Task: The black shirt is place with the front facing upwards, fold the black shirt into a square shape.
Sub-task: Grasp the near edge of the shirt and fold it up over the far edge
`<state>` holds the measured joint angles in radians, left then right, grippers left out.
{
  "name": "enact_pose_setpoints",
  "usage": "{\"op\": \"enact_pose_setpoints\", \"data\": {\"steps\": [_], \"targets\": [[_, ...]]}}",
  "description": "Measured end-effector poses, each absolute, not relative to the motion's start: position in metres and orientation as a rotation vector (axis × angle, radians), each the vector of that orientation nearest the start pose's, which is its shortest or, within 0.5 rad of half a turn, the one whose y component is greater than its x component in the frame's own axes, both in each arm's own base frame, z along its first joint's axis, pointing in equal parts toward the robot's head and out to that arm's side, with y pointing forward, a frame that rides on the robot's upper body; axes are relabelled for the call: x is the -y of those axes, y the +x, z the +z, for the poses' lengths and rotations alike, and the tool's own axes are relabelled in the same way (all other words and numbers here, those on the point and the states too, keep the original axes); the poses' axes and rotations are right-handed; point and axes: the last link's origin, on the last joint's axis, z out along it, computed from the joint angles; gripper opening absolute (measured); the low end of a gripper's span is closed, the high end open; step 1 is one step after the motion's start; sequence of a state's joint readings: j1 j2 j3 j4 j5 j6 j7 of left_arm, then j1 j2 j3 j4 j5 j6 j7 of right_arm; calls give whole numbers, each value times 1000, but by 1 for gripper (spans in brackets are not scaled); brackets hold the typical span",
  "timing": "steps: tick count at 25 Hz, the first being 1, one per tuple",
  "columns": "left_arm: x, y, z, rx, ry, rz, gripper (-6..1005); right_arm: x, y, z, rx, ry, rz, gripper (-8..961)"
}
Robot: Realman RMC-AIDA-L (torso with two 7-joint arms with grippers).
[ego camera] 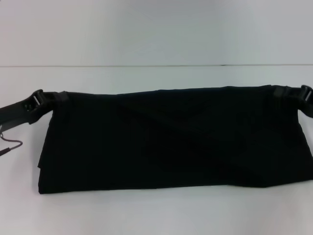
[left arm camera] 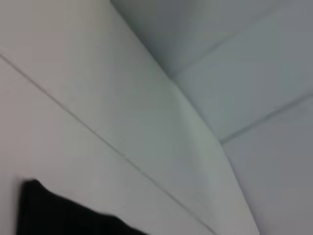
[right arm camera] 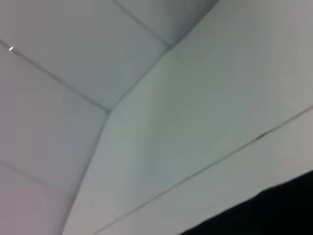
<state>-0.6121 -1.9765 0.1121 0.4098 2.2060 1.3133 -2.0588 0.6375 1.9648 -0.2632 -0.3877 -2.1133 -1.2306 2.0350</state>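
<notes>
The black shirt lies across the white table as a wide folded band, plain black side up, with no lettering showing. Its far edge is stretched taut between my two grippers. The left gripper is shut on the far left corner. The right gripper is shut on the far right corner. A strip of the black shirt shows in the left wrist view, and a patch of it in the right wrist view. Neither wrist view shows its own fingers.
The table runs back to a pale wall, with a thin seam where they meet. A thin cable hangs under my left arm at the left edge. The shirt's right end reaches the picture's right border.
</notes>
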Motion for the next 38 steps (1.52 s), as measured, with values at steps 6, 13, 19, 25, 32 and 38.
{"op": "enact_pose_setpoints", "data": {"steps": [6,13,19,25,32,38], "targets": [[-375,-328,44,1703,-1755,-1057,17,-399,312,40,-1655,-1789,1001,57],[-390,-321,39,1673,-1724,-1049,17,-408,303,32,-1609,-1730,1060,58],[-403,-316,31,1637,-1694,-1016,16,-418,302,22,-1550,-1694,993,58],[-411,-316,28,1606,-1642,-997,17,-425,302,22,-1503,-1646,969,57],[-417,-312,22,1572,-1645,-959,17,-431,297,18,-1486,-1630,961,58],[-421,-311,18,1546,-1633,-917,16,-436,296,17,-1455,-1623,919,58]]}}
